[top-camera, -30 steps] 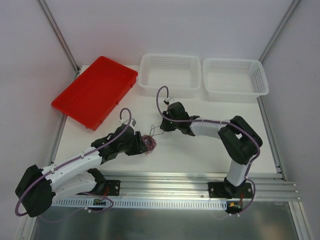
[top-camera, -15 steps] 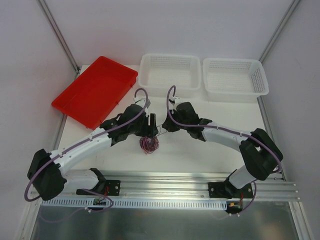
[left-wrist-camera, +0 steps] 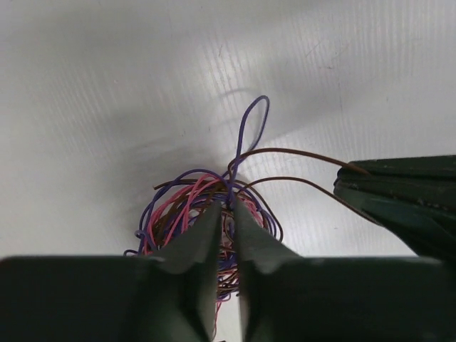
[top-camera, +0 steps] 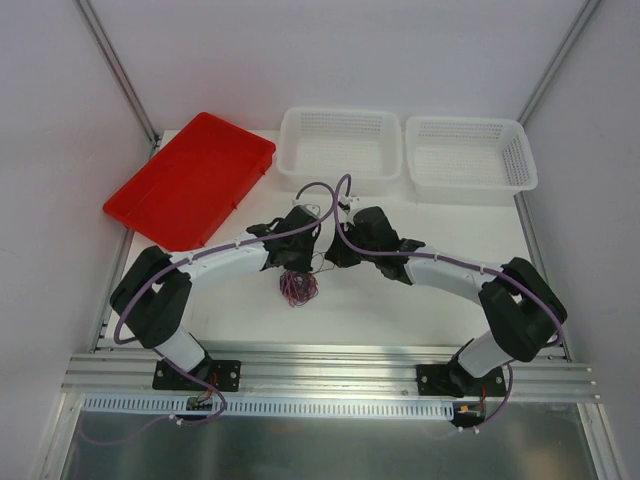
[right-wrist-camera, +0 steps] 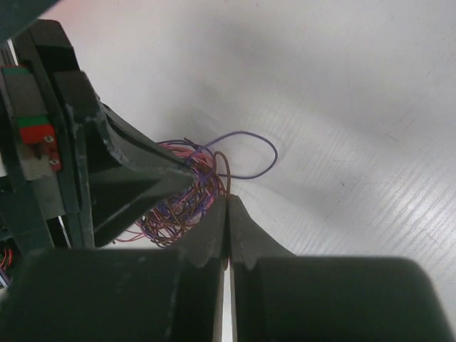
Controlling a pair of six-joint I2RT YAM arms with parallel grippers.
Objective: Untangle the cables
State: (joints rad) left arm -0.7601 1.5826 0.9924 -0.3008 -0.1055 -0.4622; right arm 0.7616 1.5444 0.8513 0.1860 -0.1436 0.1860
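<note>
Pinching strands, the right jaws hold the cables (left-wrist-camera: 178,210); the left jaws are still closing.

White table (left-wrist-camera: 107,85) under me: matt, fine ribbed grain, looks like plastic sheet. The cables (left-wrist-camera: 171,206) have a thin smooth sheath, faintly shiny, in purple, pink and brown. My left fingers (left-wrist-camera: 189,256) and right fingers (right-wrist-camera: 249,242): dark matt plastic, edges scuffed pale. Smooth, mildly glossy plastic on the red tray (top-camera: 185,185). Both white baskets (top-camera: 340,112) (top-camera: 470,122) are perforated plastic. Bare metal on the front rail (top-camera: 330,365), satin sheen.
</note>
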